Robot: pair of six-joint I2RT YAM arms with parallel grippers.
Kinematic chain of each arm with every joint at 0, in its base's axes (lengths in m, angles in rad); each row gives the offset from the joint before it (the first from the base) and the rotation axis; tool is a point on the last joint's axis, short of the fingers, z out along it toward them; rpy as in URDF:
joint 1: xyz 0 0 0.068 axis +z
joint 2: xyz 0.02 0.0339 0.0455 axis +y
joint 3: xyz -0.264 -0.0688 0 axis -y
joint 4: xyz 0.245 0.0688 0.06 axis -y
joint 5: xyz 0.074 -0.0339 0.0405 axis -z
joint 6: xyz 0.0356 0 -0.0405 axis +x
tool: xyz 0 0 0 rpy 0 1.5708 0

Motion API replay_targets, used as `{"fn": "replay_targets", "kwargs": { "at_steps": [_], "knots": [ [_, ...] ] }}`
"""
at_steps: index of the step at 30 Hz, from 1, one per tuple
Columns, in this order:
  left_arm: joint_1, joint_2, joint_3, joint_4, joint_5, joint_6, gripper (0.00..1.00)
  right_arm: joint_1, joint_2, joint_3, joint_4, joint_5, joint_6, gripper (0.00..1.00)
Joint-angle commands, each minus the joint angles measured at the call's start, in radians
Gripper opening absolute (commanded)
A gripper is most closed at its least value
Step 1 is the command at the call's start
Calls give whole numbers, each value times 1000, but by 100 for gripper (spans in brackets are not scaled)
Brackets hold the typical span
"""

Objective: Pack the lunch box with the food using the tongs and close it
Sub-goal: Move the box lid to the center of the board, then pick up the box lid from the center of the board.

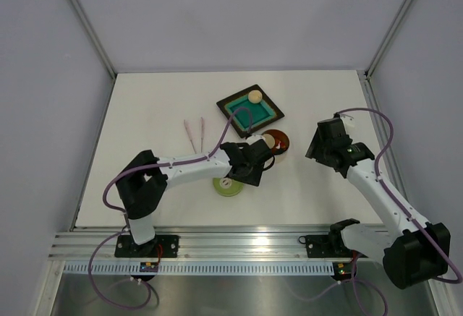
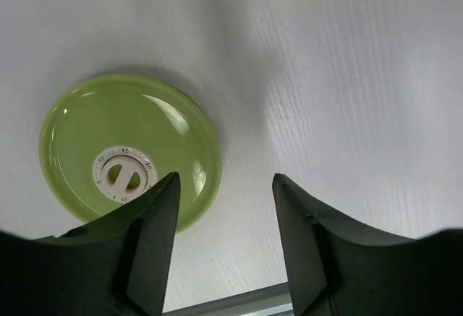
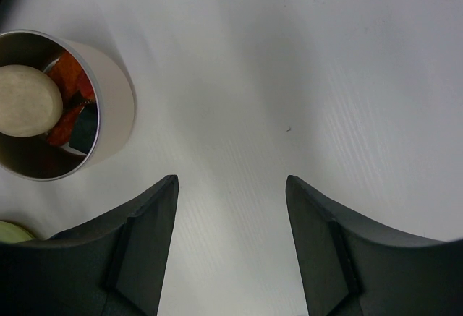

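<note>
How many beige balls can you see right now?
2. One beige ball sits in the teal tray; a second ball lies inside the lunch box, atop red-orange bits. More could be hidden underneath.

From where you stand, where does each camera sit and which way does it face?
Top: above and behind, looking down on the table; left arm and right arm show.
Left wrist: on the left arm, facing down at the lid; the open left gripper shows.
Right wrist: on the right arm, facing down at the tin; the open right gripper shows.
Shared: the top view also shows lid and tin.
</note>
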Motion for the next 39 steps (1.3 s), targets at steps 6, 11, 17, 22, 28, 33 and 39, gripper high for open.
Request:
{"fn": "replay_targets", "kwargs": {
  "at_steps": [6, 11, 17, 22, 28, 33, 39],
  "knots": [
    [72, -189, -16, 72, 61, 101, 63, -4, -81, -14, 0, -115, 14, 69],
    [337, -401, -176, 112, 156, 110, 62, 127, -87, -55, 70, -167, 109, 68],
    [480, -522, -263, 28, 121, 145, 61, 414, 80, -72, 224, -172, 210, 67],
    [568, -625, -311, 20, 139, 118, 62, 557, 269, 14, 336, -192, 190, 66],
    [645, -676, -309, 5, 124, 107, 62, 578, 448, 66, 446, -302, 163, 65],
    [674, -689, -325, 17, 134, 105, 63, 585, 551, 101, 474, -324, 167, 64],
    [683, -680, -341, 32, 153, 102, 63, 586, 639, 112, 514, -325, 183, 58]
  ]
}}
